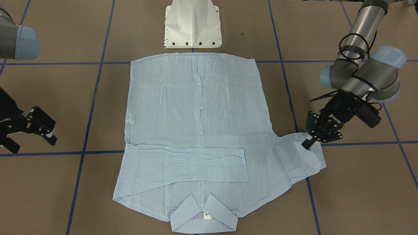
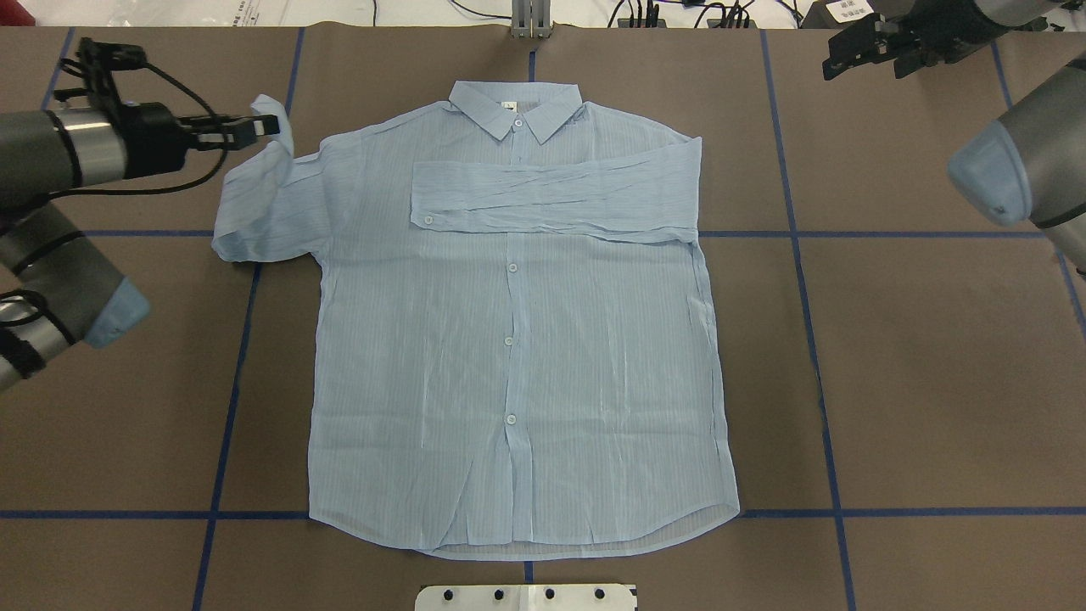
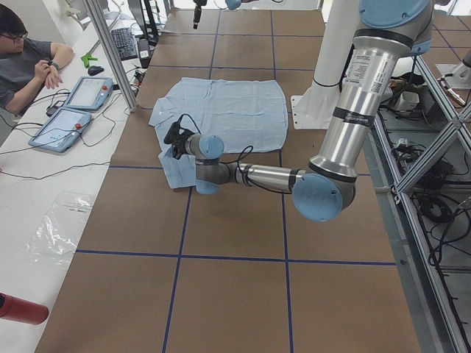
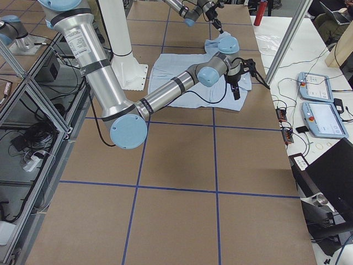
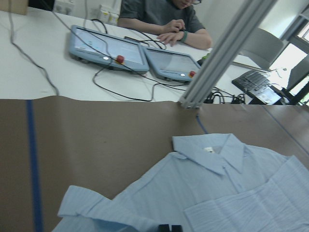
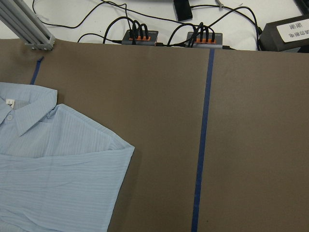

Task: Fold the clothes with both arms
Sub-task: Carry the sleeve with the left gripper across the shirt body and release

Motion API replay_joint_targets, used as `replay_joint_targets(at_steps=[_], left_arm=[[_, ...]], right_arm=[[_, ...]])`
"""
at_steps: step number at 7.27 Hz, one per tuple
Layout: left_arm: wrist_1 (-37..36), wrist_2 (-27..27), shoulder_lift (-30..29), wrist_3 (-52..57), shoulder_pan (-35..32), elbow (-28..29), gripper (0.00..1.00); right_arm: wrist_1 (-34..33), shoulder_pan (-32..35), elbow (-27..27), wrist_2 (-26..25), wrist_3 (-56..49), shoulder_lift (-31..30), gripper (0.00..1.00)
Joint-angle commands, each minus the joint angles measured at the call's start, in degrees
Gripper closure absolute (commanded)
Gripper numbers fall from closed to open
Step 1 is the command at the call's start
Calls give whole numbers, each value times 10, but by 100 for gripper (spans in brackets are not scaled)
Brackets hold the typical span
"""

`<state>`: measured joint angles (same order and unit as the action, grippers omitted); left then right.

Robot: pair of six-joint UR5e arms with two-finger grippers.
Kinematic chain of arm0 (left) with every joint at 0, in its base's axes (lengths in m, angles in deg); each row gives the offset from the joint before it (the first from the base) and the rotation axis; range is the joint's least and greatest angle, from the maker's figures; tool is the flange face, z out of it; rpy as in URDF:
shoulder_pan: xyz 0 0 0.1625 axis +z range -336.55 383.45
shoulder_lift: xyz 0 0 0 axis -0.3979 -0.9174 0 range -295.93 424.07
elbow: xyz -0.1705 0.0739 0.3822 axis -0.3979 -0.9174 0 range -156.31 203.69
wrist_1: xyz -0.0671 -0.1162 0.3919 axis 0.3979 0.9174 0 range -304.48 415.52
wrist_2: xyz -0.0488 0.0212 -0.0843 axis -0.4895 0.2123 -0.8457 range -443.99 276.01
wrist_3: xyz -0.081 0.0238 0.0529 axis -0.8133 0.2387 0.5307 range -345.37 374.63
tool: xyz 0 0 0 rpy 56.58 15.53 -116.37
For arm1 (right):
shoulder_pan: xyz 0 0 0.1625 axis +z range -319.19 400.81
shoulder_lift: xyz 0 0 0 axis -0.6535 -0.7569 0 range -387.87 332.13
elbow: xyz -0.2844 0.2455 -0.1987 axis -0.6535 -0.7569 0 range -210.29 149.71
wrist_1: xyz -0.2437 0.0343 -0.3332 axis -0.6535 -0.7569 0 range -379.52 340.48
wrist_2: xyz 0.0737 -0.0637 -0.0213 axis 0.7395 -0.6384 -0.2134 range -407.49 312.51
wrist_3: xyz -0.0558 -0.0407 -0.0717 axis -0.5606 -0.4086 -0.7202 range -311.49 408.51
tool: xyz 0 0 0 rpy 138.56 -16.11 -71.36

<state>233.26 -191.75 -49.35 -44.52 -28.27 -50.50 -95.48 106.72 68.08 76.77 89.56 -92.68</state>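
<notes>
Pinching the sleeve cuff — left arm

Pale-blue striped shirt (image 2: 517,356) lies flat, front up, on the brown table (image 2: 933,382), collar away from the robot base. Sleeve on the robot's right (image 2: 551,199) is folded across the chest. Left gripper (image 2: 270,126) is clamped on the other sleeve's cuff (image 2: 284,140), lifting it slightly. Right gripper (image 1: 32,143) hangs well off the shirt — jaws apart, empty.

One camera hangs behind the robot, over its shoulders, looking forward and down on the whole shirt (image 2: 517,339) and table (image 2: 933,382). Another faces it from across the table, looking steeply down, the white pedestal (image 1: 192,24) at its top edge. Two more stand well back at either end, looking along it. The left wrist camera sits low, looking across the collar (image 5: 212,154) toward a seated person (image 5: 164,19); the right one looks down on that collar.
</notes>
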Motion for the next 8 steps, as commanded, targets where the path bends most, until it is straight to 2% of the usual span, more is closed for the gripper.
replay_joint_targets(at_steps=[1,3,4,5,6,8], left_arm=[[-19,49,-74,-47,73,-2,100],[-64,124,-125,-74,137,-2,100],[-79,145,-145,-73,159,0,100],[-91,150,-165,-78,166,1,100],[-135,150,-188,-82,168,2,100],[-148,160,-190,-76,198,6,100]], right_arm=[[-1,-1,4,1,1,-1,0],[-1,0,9,2,2,-5,0],[-1,0,9,2,2,-6,0],[-1,0,10,1,2,-7,0],[-1,0,12,2,2,-8,0],[-1,0,12,1,2,-8,0]])
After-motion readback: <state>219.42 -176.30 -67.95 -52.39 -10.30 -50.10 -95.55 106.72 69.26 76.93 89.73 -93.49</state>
